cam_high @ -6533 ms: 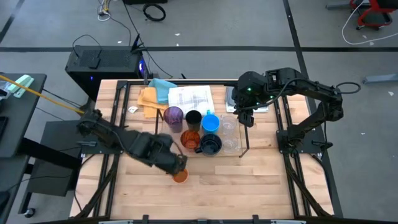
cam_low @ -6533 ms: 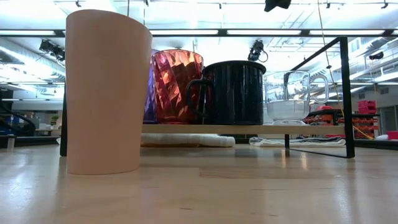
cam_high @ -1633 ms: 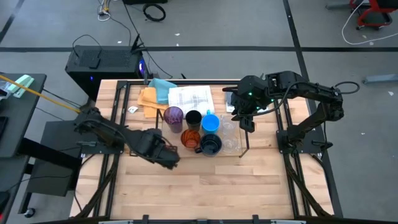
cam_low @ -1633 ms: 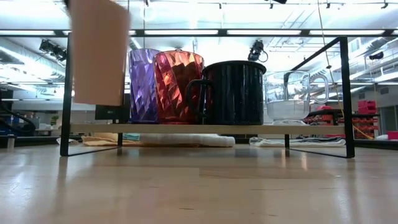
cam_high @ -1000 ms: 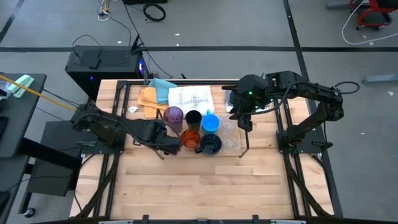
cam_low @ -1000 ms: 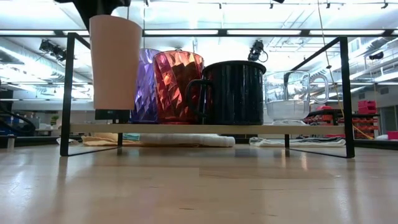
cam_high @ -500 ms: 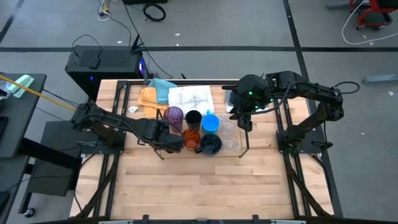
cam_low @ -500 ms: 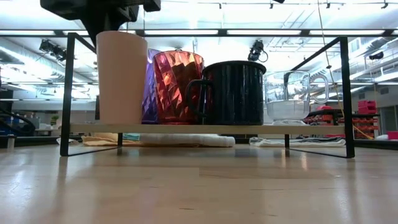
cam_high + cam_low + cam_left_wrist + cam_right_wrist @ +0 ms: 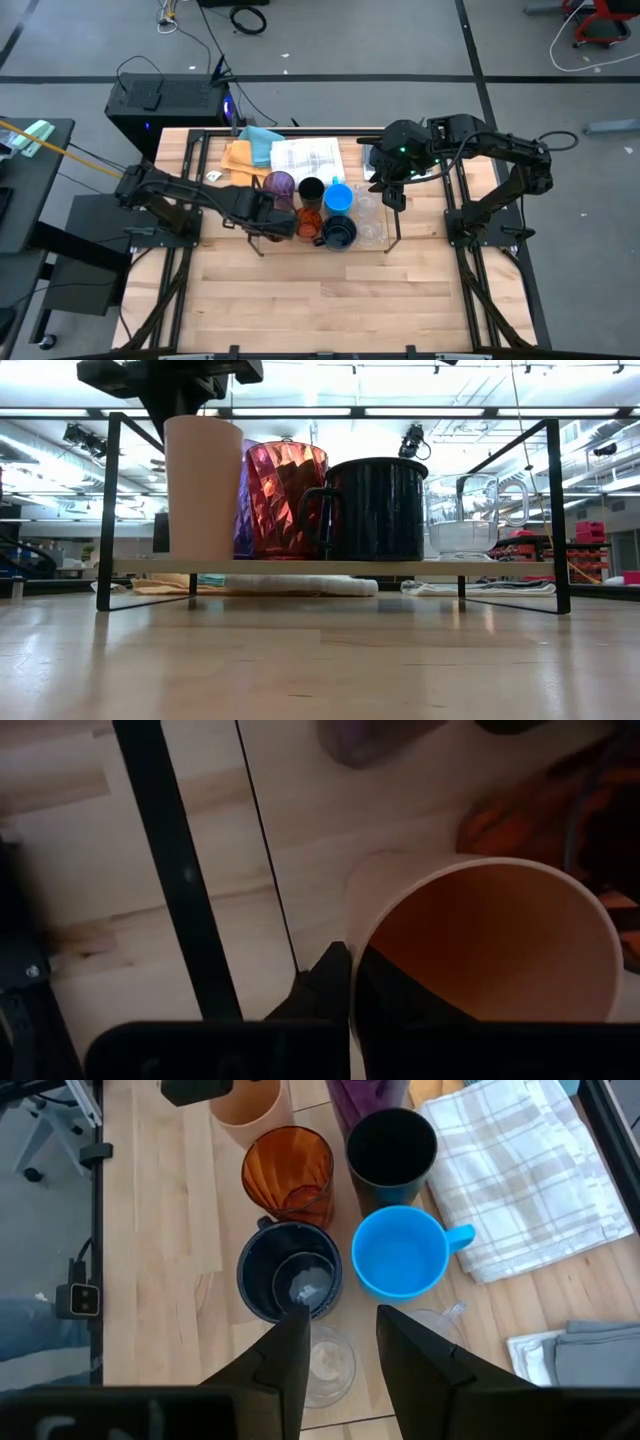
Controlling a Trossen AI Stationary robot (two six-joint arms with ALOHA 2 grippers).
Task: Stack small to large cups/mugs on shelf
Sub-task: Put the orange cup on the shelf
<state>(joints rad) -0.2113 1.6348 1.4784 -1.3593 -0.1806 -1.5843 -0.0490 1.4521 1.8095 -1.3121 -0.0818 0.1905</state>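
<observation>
Eight cups sit on the shelf [image 9: 300, 567]; left fingers [image 9: 335, 982] grip the pale orange cup [image 9: 203, 487] there, unreleased; right fingers [image 9: 338, 1348] gape empty above.

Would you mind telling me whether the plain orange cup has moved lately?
Yes: the plain orange cup went from the bare table onto the shelf, beside the faceted orange cup.

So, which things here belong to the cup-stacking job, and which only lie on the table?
Job:
shelf
plain orange cup, held by left gripper
faceted orange cup
purple cup
black cup
blue cup
navy mug
two clear glasses

Lying about:
checked towel
yellow cloth
teal cloth
</observation>
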